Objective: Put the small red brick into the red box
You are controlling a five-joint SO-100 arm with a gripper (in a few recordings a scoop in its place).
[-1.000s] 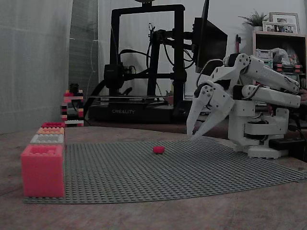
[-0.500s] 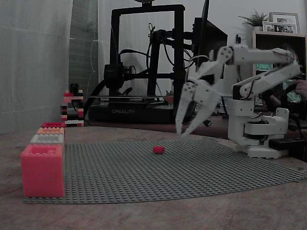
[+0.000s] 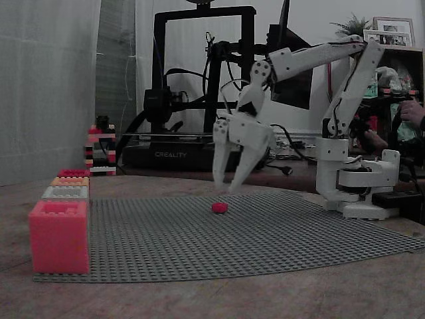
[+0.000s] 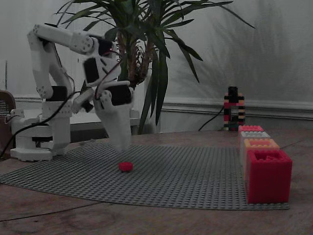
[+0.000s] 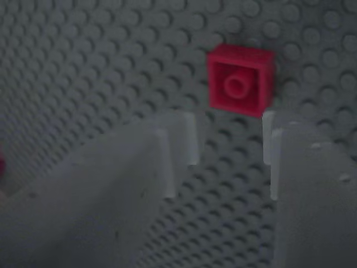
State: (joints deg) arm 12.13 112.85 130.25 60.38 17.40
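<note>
- Hovering just above the grey studded baseplate [image 3: 265, 232], the white gripper [image 3: 226, 187] points down with its jaws parted and nothing between them; its fingertips [image 5: 187, 137] show apart in the wrist view.
- The small red brick [image 5: 241, 86] is a square two-by-two piece lying on the baseplate, just beyond the fingertips, untouched.
- A row of brick boxes lines the baseplate's edge, well apart from the brick; the red box [image 4: 269, 175] stands nearest the camera, open side up.
- A black 3D printer [image 3: 199, 86] stands behind.
</note>
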